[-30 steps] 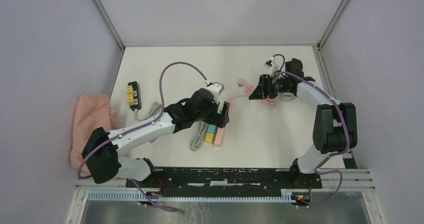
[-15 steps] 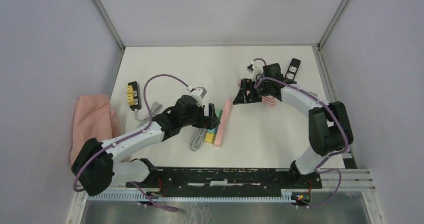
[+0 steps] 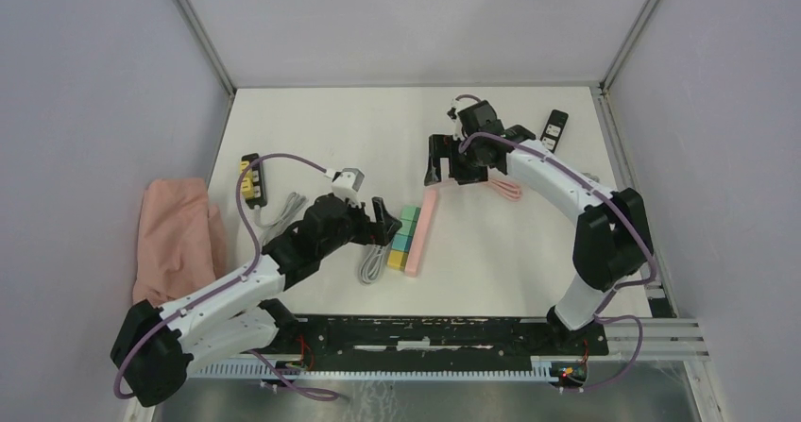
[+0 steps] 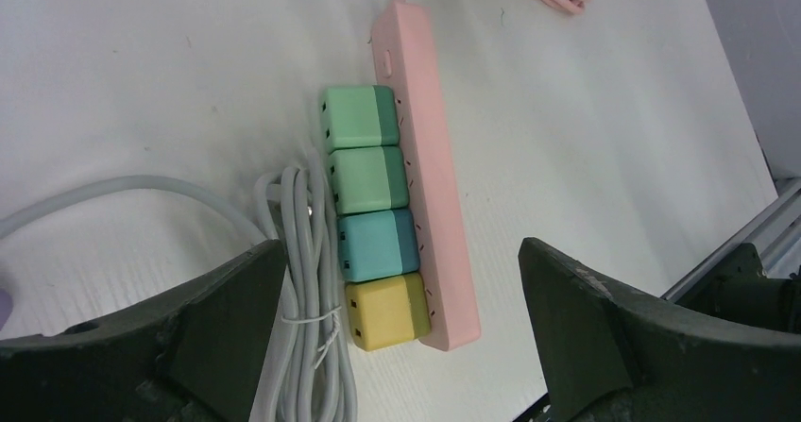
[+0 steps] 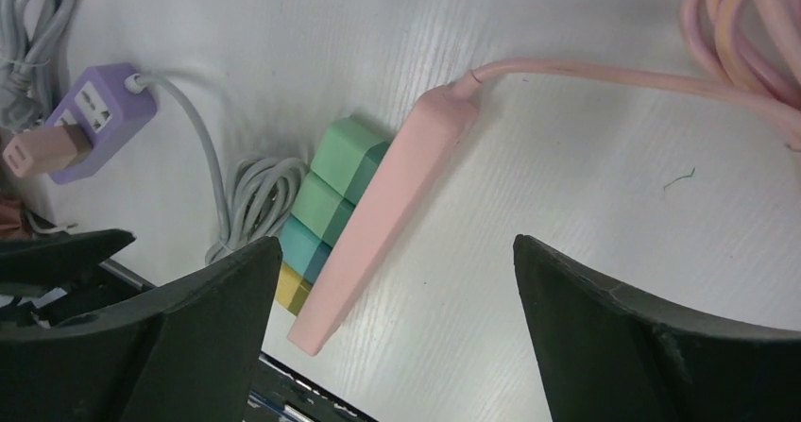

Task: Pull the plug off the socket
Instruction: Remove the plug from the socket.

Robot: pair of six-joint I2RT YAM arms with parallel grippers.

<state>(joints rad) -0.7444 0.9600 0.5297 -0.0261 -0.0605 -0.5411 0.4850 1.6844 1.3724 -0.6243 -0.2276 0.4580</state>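
A pink power strip (image 3: 427, 226) lies on the white table with its socket side facing left. Several cube plugs sit in it in a row: two green (image 4: 359, 118), one teal (image 4: 376, 243) and one yellow (image 4: 385, 311). My left gripper (image 3: 382, 222) hovers open just left of the plugs; in its wrist view the left gripper (image 4: 399, 252) straddles the plugs and the strip without touching them. My right gripper (image 3: 445, 165) hangs open above the strip's far end (image 5: 444, 110), nothing between its fingers.
A coiled grey cable (image 3: 372, 265) lies against the plugs' left side and runs to a small purple socket block (image 3: 252, 178). A pink cable coil (image 3: 505, 188) lies behind the right gripper. A black power strip is at back right, a pink cloth (image 3: 175, 233) at far left.
The left arm has drawn back toward the near left, uncovering the strip and plugs. The right gripper has swung left to the strip's far end and opened wider.
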